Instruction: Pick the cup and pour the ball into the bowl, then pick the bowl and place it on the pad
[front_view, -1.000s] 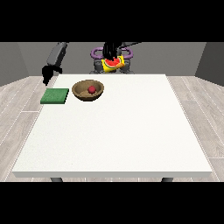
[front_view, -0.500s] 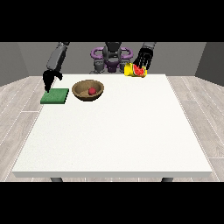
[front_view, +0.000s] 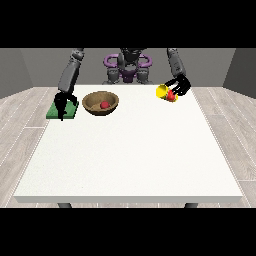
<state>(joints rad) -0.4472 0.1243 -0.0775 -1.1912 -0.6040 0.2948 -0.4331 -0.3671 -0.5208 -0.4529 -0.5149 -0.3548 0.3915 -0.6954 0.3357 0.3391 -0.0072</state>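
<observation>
The hand at the view's right (front_view: 181, 85) grasps a yellow and red cup (front_view: 166, 93), tipped on its side above the far right part of the white table (front_view: 130, 160). The wooden bowl (front_view: 100, 103) stands on the table with a red ball (front_view: 104, 105) inside, just beside the green pad (front_view: 68, 111). The hand at the view's left (front_view: 62, 103) hangs over the pad with fingers pointing down, grasping nothing.

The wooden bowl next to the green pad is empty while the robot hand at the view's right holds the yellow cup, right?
Not quite: the front view shows a red ball in the wooden bowl. The bowl does sit beside the green pad, and the robot hand at the view's right holds the yellow cup.
</observation>
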